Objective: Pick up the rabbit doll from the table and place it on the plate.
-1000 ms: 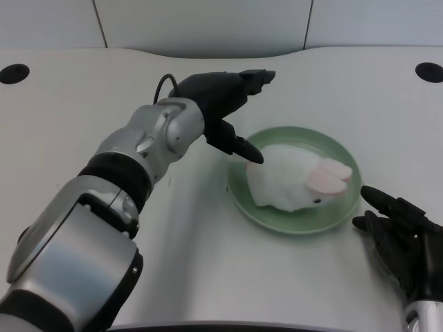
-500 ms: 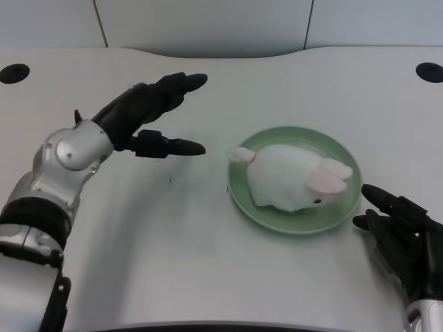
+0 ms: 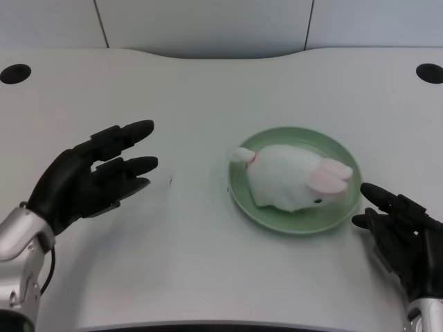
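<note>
White table (image 3: 208, 263) fills the view, and the left hand (image 3: 86, 181) hovers low at the left with fingers spread, gripping nothing. Farther right, well apart from it, the rabbit doll (image 3: 291, 176) lies on the green plate (image 3: 277, 218), seemingly on its side.
</note>
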Available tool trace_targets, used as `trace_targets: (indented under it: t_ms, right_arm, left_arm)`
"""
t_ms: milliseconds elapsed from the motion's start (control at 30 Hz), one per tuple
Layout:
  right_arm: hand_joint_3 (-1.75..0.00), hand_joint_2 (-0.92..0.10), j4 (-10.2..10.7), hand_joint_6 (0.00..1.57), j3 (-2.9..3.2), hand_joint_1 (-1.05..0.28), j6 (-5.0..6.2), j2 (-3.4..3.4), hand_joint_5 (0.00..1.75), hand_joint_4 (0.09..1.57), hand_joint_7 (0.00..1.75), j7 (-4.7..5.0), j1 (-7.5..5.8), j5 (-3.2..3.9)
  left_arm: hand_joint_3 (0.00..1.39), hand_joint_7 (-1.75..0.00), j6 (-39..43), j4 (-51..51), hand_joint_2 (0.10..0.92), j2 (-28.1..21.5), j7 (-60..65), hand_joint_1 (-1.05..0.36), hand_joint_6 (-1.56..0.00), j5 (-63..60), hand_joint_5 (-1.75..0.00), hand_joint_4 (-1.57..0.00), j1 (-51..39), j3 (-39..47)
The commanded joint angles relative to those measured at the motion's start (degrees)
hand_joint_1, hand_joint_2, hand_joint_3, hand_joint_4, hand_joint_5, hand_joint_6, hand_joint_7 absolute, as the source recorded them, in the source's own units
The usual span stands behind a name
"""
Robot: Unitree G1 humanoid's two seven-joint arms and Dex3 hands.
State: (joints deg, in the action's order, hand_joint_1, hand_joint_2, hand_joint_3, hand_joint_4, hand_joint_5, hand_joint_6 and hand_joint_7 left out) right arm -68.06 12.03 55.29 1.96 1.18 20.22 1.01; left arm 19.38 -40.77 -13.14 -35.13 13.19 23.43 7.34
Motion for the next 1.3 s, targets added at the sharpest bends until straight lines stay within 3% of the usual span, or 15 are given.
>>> trace_targets:
  t_ms: [33,100,133,233,400,467,567,767,900,967,1133,1233,1267,1300]
  right_arm:
    - [-0.31,-0.92,1.0,0.92,-0.37,-0.30,-0.40,-1.35,1.10,0.55,0.01,-1.12,-0.80,0.22]
    - [-0.31,-0.92,1.7,0.93,-0.71,-0.31,-1.08,-1.14,1.12,0.54,0.01,-0.31,-1.11,-0.26]
    - [-0.31,-0.92,2.1,0.93,-1.09,-0.31,-1.00,-1.17,1.11,0.53,0.01,0.55,-1.34,-0.94]
    - [-0.32,-0.92,3.2,0.92,-1.99,-0.30,-0.93,-1.42,1.08,0.51,0.01,1.14,-2.28,-1.73]
    - [-0.33,-0.92,3.6,0.91,-1.90,-0.29,-1.04,-1.82,1.11,0.55,0.00,-0.89,-2.68,-0.76]
    - [-0.34,-0.92,3.6,0.91,-1.59,-0.27,-0.94,-1.95,1.10,0.53,0.00,-1.95,-2.69,-0.10]
    - [-0.36,-0.92,3.0,0.89,-1.85,-0.27,-0.48,-2.96,1.07,0.51,0.00,-2.17,-2.53,-0.81]
    - [-0.33,-0.92,1.8,0.90,-1.03,-0.32,-1.26,-3.69,1.02,0.51,0.01,-2.53,-1.36,0.06]
    - [-0.29,-0.92,1.1,0.92,-0.26,-0.32,-1.38,-3.48,0.98,0.57,0.02,-0.66,-0.57,0.22]
    - [-0.30,-0.92,0.1,0.92,-0.12,-0.30,-0.62,-3.66,0.98,0.60,0.01,-0.26,0.00,0.02]
    - [-0.32,-0.92,-1.6,0.92,-0.91,-0.32,-0.97,-4.14,0.99,0.60,0.01,4.44,1.30,-2.51]
    - [-0.30,-0.92,-2.6,0.94,-0.47,-0.29,-0.65,-3.87,0.99,0.59,0.02,4.36,2.04,-1.98]
    - [-0.30,-0.92,-2.9,0.94,-0.56,-0.28,-0.16,-3.98,1.00,0.59,0.02,4.32,2.17,-2.14]
    - [-0.30,-0.92,-3.0,0.93,-0.38,-0.27,-0.45,-3.92,1.00,0.59,0.02,3.94,2.34,-1.79]
  left_arm:
    - [0.24,-0.07,-6.6,6.9,0.921,-0.1,-2.0,-0.67,-0.44,6.1,-0.44,-0.51,-6.2,2.9]
    - [0.25,-0.06,-11.0,10.8,0.921,-0.6,-3.7,-0.72,-0.45,10.0,-0.45,-0.51,-9.9,4.6]
    - [0.25,-0.05,-12.9,12.7,0.921,-0.9,-4.2,-0.72,-0.47,11.6,-0.46,-0.50,-11.8,5.4]
    - [0.21,-0.03,-17.5,17.8,0.921,-1.1,-4.9,-0.71,-0.55,15.1,-0.61,-0.49,-16.9,7.3]
    - [0.19,-0.04,-21.7,23.2,0.921,-0.2,-3.2,-0.72,-0.63,17.7,-0.76,-0.48,-23.0,9.7]
    - [0.20,-0.04,-23.0,25.3,0.921,0.8,-1.5,-0.71,-0.65,18.1,-0.78,-0.48,-25.1,10.2]
    - [0.25,-0.04,-23.6,27.0,0.921,2.4,0.5,-0.71,-0.67,18.0,-0.83,-0.52,-26.7,10.2]
    - [0.28,-0.03,-22.2,25.9,0.921,4.5,2.6,-0.71,-0.68,17.2,-0.87,-0.51,-25.7,10.1]
    - [0.29,-0.03,-22.1,24.5,0.921,5.1,3.3,-0.71,-0.68,16.8,-0.90,-0.48,-24.5,10.0]
    - [0.31,-0.03,-22.0,23.5,0.921,5.3,3.6,-0.71,-0.68,16.3,-0.93,-0.48,-24.0,10.0]
    - [0.32,-0.03,-20.7,20.3,0.921,5.7,3.4,-0.70,-0.70,16.2,-0.95,-0.48,-22.2,10.6]
    - [0.32,-0.03,-19.7,18.9,0.921,5.6,3.4,-0.71,-0.70,15.8,-0.95,-0.48,-21.4,10.7]
    - [0.32,-0.03,-19.5,18.6,0.921,5.5,3.4,-0.71,-0.70,15.8,-0.95,-0.48,-21.2,10.7]
    - [0.32,-0.03,-19.6,18.5,0.921,5.4,3.6,-0.71,-0.70,15.8,-0.95,-0.48,-20.9,10.8]
